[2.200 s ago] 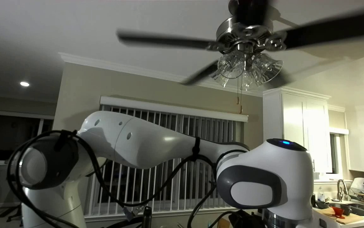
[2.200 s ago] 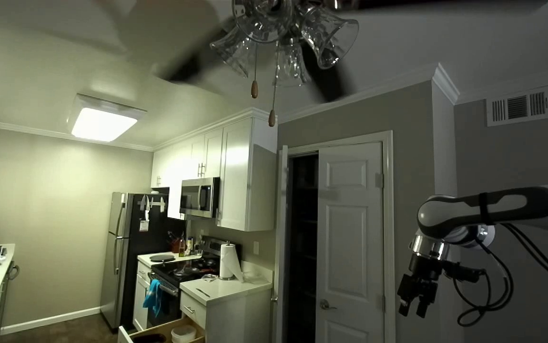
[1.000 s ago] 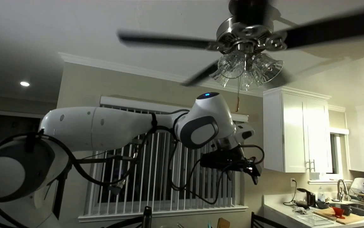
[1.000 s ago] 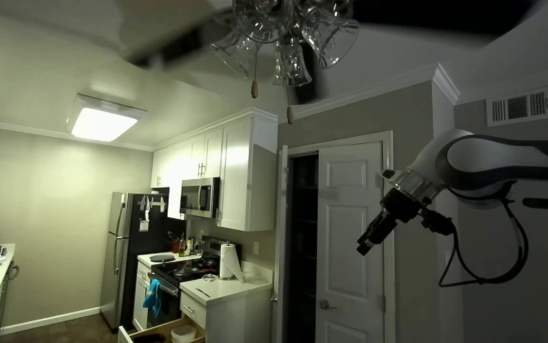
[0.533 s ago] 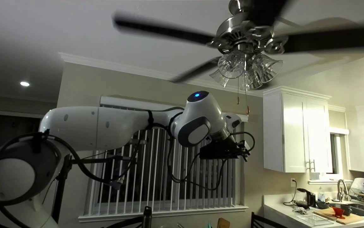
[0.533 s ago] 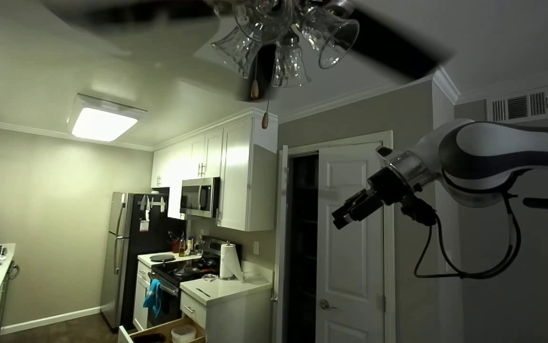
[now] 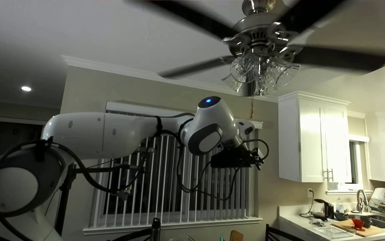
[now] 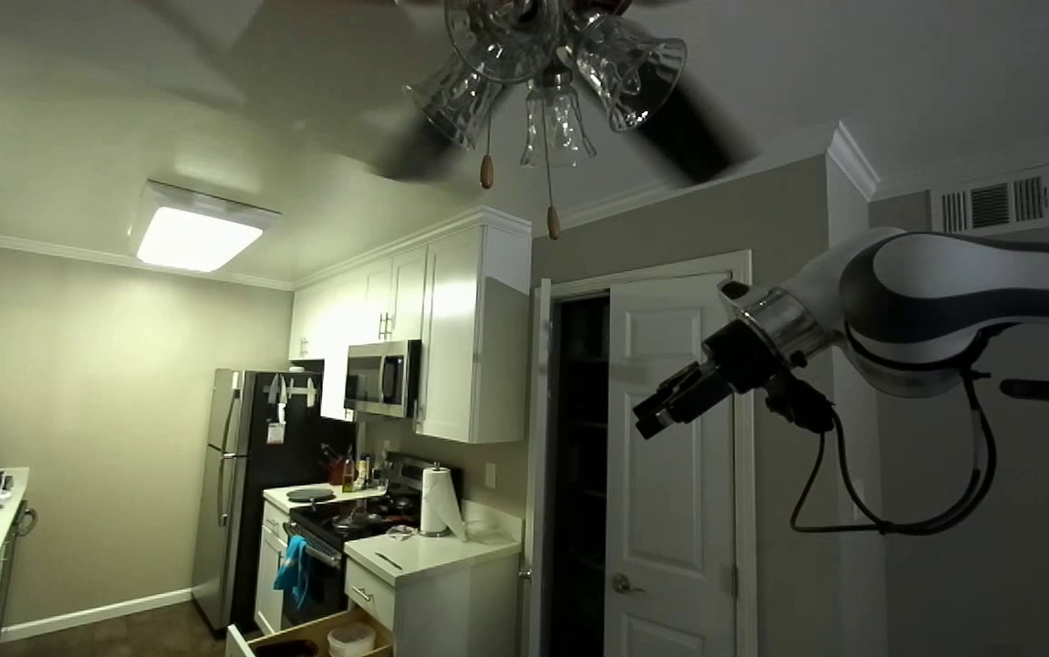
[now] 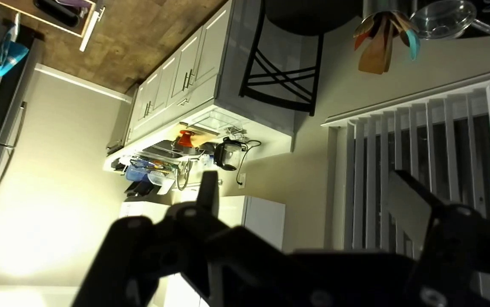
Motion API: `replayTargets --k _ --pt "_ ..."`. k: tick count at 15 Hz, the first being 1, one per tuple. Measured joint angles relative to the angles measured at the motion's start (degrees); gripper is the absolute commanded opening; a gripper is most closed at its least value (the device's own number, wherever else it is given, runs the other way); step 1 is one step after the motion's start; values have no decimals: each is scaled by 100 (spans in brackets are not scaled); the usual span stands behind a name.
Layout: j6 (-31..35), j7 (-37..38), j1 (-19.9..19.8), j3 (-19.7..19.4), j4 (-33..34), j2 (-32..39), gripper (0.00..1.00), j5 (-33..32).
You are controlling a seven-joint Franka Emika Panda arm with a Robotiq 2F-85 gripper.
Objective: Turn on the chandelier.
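Find the chandelier (image 7: 259, 65) unlit and high overhead, trailing near-vertical pull chains (image 8: 553, 222) — well above and apparently ahead of the gripper (image 9: 306, 187), spread wide around nothing. Probably must climb, then pinch crosswise on one — unclear which.

Arm (image 8: 971, 278), one, white with dark grey covers: is showing at the right edge in an exterior view. Forearm (image 7: 129, 135): is lying nearly level, a rounded joint (image 7: 8, 185) bulging beneath one end. Wrist (image 7: 212, 124), one: is bending downward from the forearm, a blue light (image 7: 208, 100) glowing on its top. Cables (image 8: 889, 527), black: are hanging in a loop below the wrist. Gripper (image 8: 644, 417), one, black: is pointing obliquely downward in an exterior view. Fingers (image 9: 208, 189), two: are standing wide apart in the wrist view.
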Motion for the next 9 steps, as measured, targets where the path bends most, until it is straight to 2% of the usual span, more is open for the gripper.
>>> replayTargets --k 5,9 --pt "0 0 46 42 7 -5 100 0" --pt "3 -9 312 186 116 -3 100 1"
